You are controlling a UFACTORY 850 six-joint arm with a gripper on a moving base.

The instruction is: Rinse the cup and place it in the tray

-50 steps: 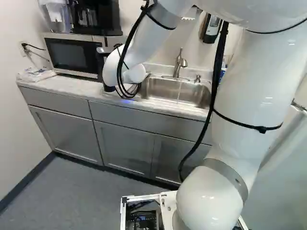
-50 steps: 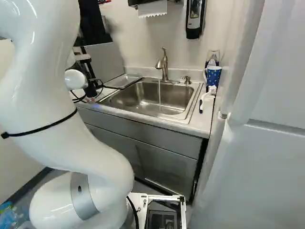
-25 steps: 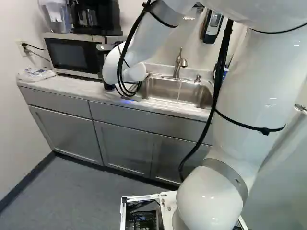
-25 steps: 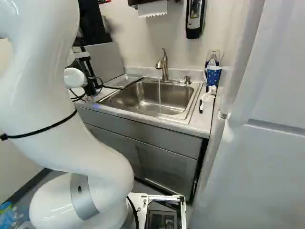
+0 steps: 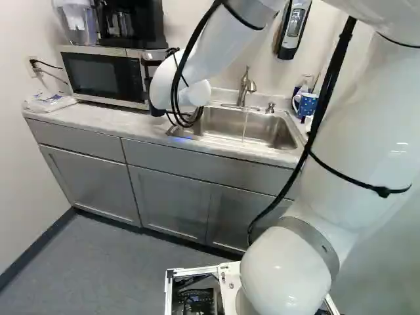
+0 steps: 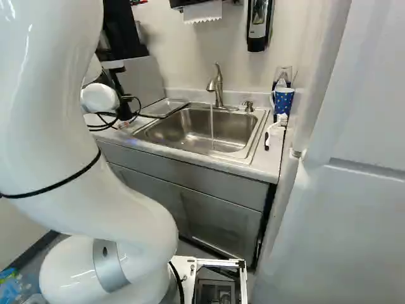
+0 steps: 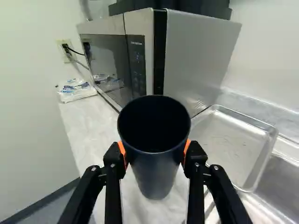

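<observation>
In the right base view my gripper point(image 6: 121, 95) is a black shape beside the white wrist, its fingertips hard to make out. The wrist view shows the gripper point(image 7: 155, 154) shut on a dark, open-topped cup point(image 7: 156, 175), with an orange pad against either side. The cup's mouth faces the camera, and its lower end is over the pale counter. The shallow metal tray point(image 7: 229, 140) lies beside the sink, near the cup. Water runs from the faucet point(image 6: 218, 85) into the steel sink point(image 6: 190, 130).
A microwave point(image 7: 201, 56) stands behind the cup, with a plastic bag point(image 7: 77, 90) beyond it on the counter point(image 5: 108, 119). Past the sink's other end are a blue patterned cup point(image 6: 283, 100) and a white brush point(image 6: 276, 128). A soap dispenser point(image 6: 258, 25) hangs on the wall.
In the left base view the forearm and wrist have shifted right and slightly up, uncovering more of the microwave and the blue cup. The base has stayed put.
</observation>
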